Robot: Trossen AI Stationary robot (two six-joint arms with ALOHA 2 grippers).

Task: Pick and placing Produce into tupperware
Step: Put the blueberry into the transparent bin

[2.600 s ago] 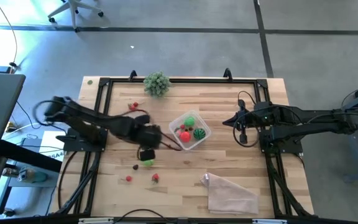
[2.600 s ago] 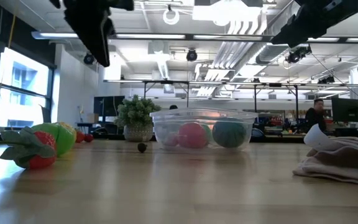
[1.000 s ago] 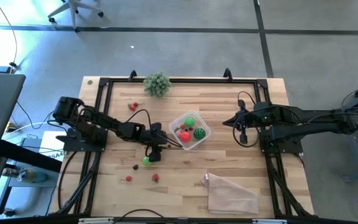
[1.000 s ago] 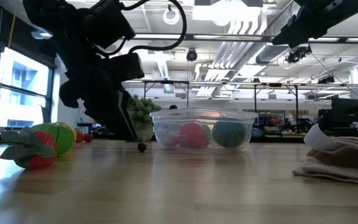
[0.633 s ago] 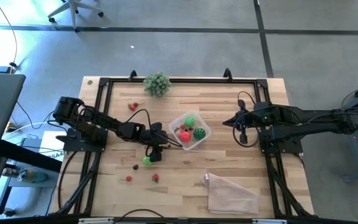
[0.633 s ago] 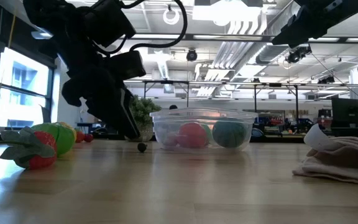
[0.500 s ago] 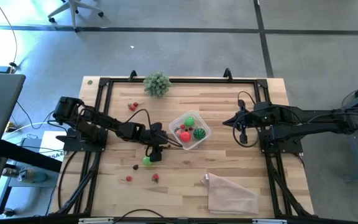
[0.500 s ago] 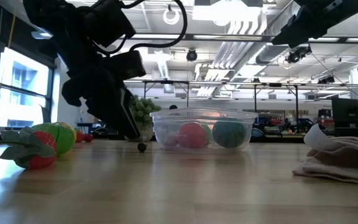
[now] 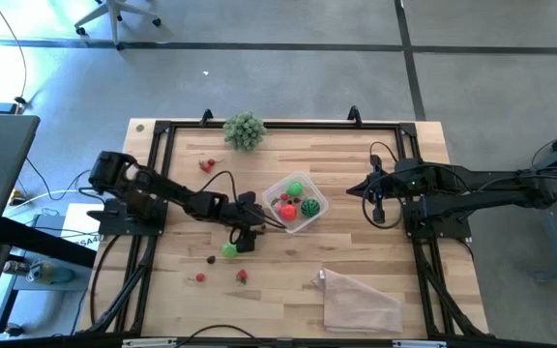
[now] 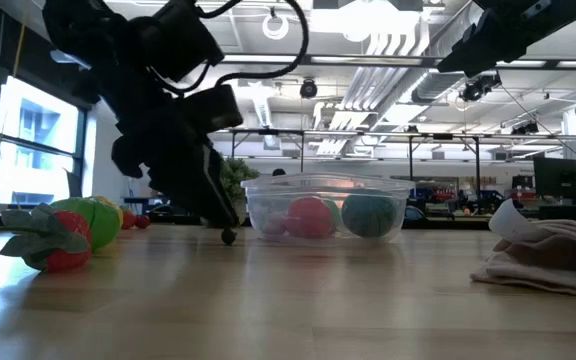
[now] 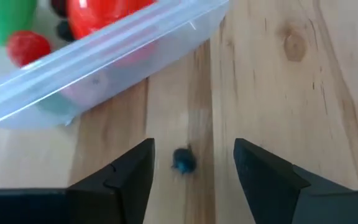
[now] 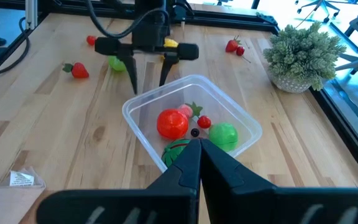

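Note:
The clear tupperware (image 9: pixel 295 201) stands mid-table with a red ball, a green ball, a striped green ball and small red pieces inside. My left gripper (image 11: pixel 191 171) is open and low at the tub's near-left corner (image 9: pixel 249 232). Its fingers stand on either side of a tiny dark berry (image 11: pixel 183 160) that lies on the wood (image 10: pixel 228 236), and they do not touch it. More produce lies loose: a green fruit (image 9: pixel 228 250), a dark berry (image 9: pixel 211 259), two strawberries (image 9: pixel 243 276) and cherries (image 9: pixel 206 164). My right gripper (image 12: pixel 194 152) hangs shut above the table's right side.
A grey-green leafy clump (image 9: pixel 245 129) sits at the far edge. A folded pinkish-beige cloth (image 9: pixel 359 302) lies at the near right. A black frame rims the table. Bare wood lies between the tub and the cloth.
My left gripper has edged a little toward the tupperware and tipped slightly; its fingertips have come over the dark berry on the wood. The berry and the rest of the produce lie where they were.

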